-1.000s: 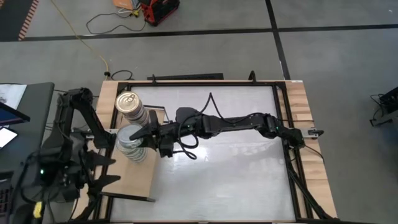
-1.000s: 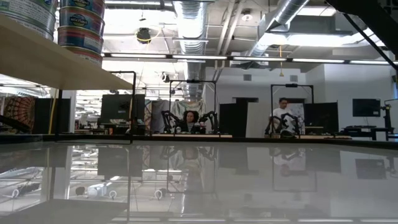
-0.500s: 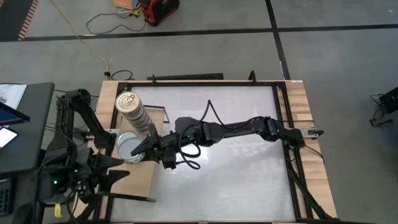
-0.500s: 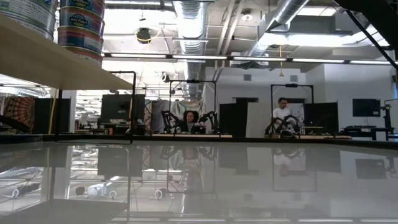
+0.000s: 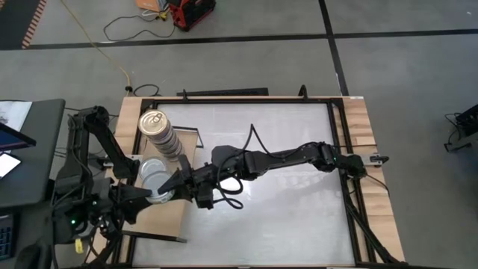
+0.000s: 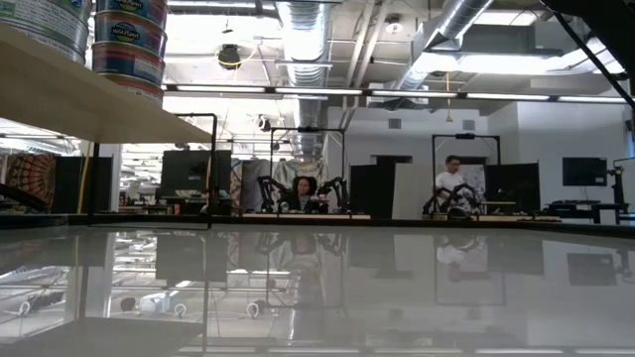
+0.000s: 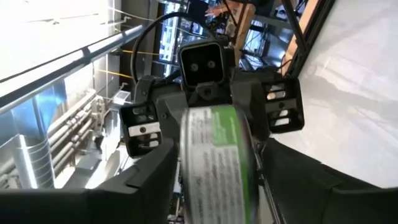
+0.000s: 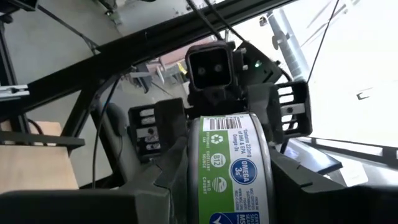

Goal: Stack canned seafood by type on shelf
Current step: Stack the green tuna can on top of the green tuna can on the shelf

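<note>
White tabletop [image 6: 327,288] mirrors bright workshop ceiling lights [image 6: 327,92].

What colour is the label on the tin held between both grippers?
White with a green band on the tin; clearest in the right wrist view.

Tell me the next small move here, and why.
Probably a handover: the left gripper should settle its hold on the green-labelled tin before the right gripper releases. Both grippers meet head-on at this one tin, above the shelf.
</note>
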